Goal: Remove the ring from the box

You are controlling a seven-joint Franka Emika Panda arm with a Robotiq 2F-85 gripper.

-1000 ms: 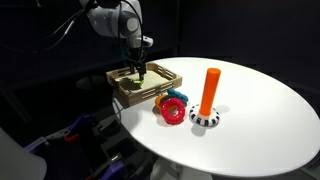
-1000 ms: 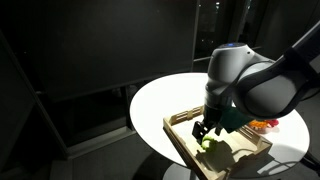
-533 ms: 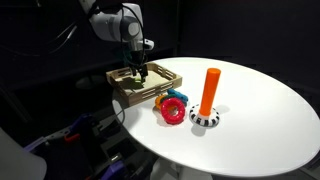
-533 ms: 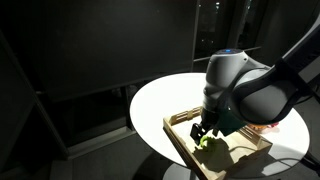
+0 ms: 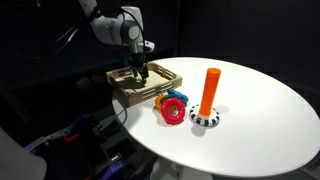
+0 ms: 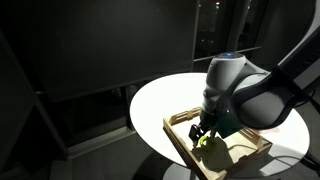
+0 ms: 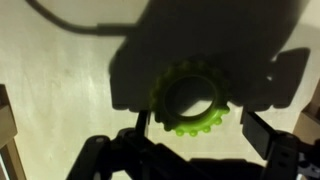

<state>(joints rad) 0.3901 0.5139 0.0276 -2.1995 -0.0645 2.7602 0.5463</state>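
The green ring point(image 7: 189, 97) lies flat on the floor of the light wooden box point(image 5: 168, 75), seen close in the wrist view with a toothed edge. It shows as a small green spot under the gripper in both exterior views point(image 6: 208, 141). My gripper point(image 7: 192, 135) is open, lowered into the box point(image 6: 240, 154), its two dark fingers apart on either side of the ring's near edge. The fingers do not grip the ring. In an exterior view the gripper point(image 5: 139, 72) reaches down into the box.
On the round white table point(image 5: 260, 110) next to the box lie a red ring point(image 5: 174, 111) with a blue ring point(image 5: 176, 97) behind it. An orange peg point(image 5: 209, 92) stands on a black-and-white base point(image 5: 205, 119). The surroundings are dark.
The gripper has come down slightly lower into the box over the green ring. The ring and other objects have not moved.
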